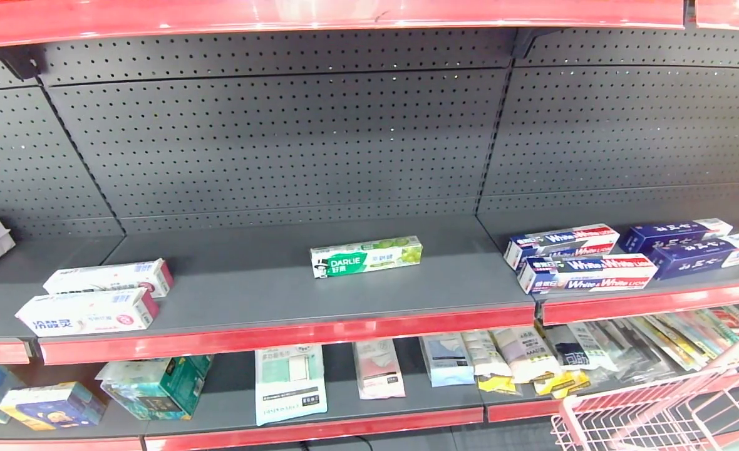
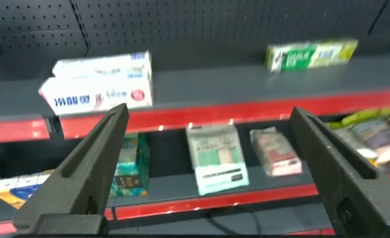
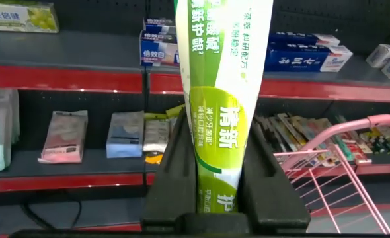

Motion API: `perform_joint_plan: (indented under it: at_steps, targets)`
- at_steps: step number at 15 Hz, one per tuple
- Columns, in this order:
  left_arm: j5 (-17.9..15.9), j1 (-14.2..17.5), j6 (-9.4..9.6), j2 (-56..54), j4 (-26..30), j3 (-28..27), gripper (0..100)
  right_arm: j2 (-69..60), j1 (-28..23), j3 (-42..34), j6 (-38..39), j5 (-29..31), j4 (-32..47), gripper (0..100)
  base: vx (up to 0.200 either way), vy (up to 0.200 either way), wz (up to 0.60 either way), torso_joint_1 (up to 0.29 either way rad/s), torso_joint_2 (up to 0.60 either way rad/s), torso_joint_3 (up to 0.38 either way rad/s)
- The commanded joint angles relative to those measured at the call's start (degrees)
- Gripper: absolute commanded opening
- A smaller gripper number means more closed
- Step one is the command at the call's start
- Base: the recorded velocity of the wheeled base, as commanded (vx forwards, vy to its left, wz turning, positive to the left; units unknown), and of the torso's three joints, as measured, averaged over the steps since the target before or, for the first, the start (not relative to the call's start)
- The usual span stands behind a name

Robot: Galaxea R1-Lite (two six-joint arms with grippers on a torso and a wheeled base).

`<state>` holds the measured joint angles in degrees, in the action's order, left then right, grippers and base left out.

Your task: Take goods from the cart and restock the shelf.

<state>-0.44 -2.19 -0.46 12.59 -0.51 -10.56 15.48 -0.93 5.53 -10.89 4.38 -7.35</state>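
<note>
Head view: middle shelf (image 1: 250, 288) with a red front lip, dark pegboard behind. Flat near its centre, one green toothpaste box (image 1: 366, 256), long side along the lip, with wide bare board to both sides and in front up to the edge. At the left end, two white-and-pink boxes (image 1: 87, 311) side by side, the nearer one close to the lip. In the right bay, white-and-blue boxes (image 1: 585, 273) and dark blue boxes (image 1: 689, 247) packed together. Pink wire cart (image 1: 664, 407) in the lower right corner, below the lip.

Left wrist view: left gripper (image 2: 209, 116) with jaws wide apart, facing the shelf front, well short of it.

Right wrist view: right gripper (image 3: 220, 152) clamped on a green-and-white toothpaste pack (image 3: 218, 79), upright between the jaws, out in front of the shelf and apart from it. Cart rim near, off to one side.
</note>
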Motion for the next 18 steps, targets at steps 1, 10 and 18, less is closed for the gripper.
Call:
perform_joint_plan:
  at_steps: [1, 10, 18]
  targets:
    - [1.5, 0.3, -3.14, 26.9, -7.2, -9.9, 100, -0.7, 0.1, 0.2, -0.9, -0.1, 0.0, 0, 0.0, 0.0, 0.0, 0.0, 0.0, 0.0]
    - [23.4, -10.3, -3.4, 83.5, -53.0, -21.8, 100, -0.2, 0.2, 0.1, -1.0, -2.9, 0.0, 0, 0.0, 0.0, 0.0, 0.0, 0.0, 0.0]
    - [17.1, -13.0, -15.71, 98.5, -39.0, -44.5, 100, -0.2, 0.2, 0.6, -2.5, -4.2, 0.0, 0, 0.0, 0.0, 0.0, 0.0, 0.0, 0.0]
